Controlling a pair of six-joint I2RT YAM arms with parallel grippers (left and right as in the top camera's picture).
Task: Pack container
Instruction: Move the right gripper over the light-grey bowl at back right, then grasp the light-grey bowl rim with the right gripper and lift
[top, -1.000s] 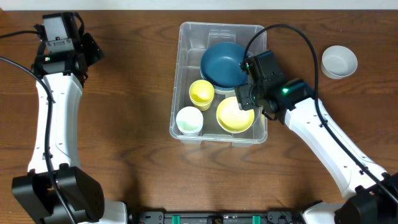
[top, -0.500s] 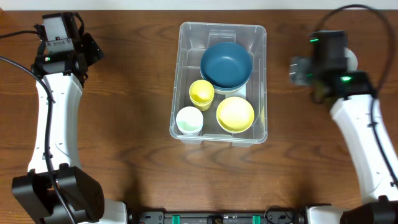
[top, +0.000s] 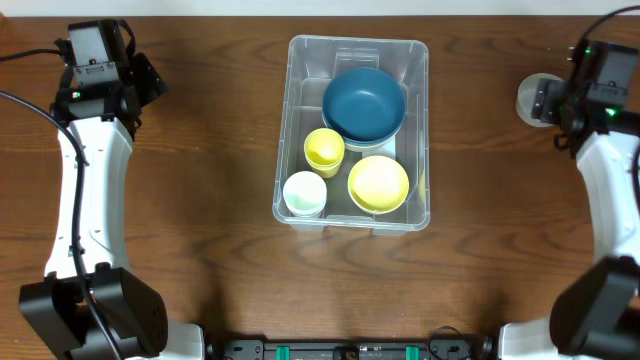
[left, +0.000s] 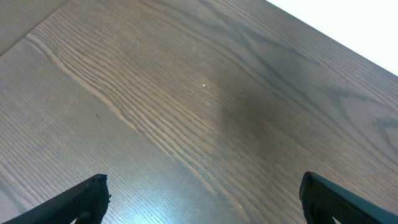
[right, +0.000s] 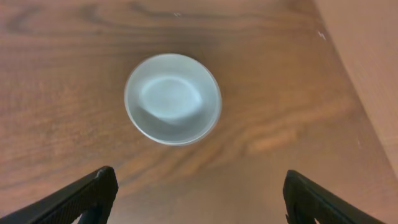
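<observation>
The clear rectangular container (top: 298, 130) stands at the table's middle. It holds a large dark blue bowl (top: 364, 102), a yellow cup (top: 324, 149), a yellow bowl (top: 378, 183) and a white cup (top: 304, 192). A white bowl (top: 528, 98) sits on the table at the far right, partly hidden by my right arm; it shows whole in the right wrist view (right: 172, 98). My right gripper (right: 199, 196) is open and empty, above and just short of that bowl. My left gripper (left: 202, 196) is open and empty over bare wood at the far left.
The brown wooden table (top: 200, 200) ends at a pale edge along the back (left: 348, 25). A lighter surface borders the table at the right in the right wrist view (right: 373, 74).
My right arm has swung from the container's right side out to the far right, over the white bowl. The left arm has not moved.
</observation>
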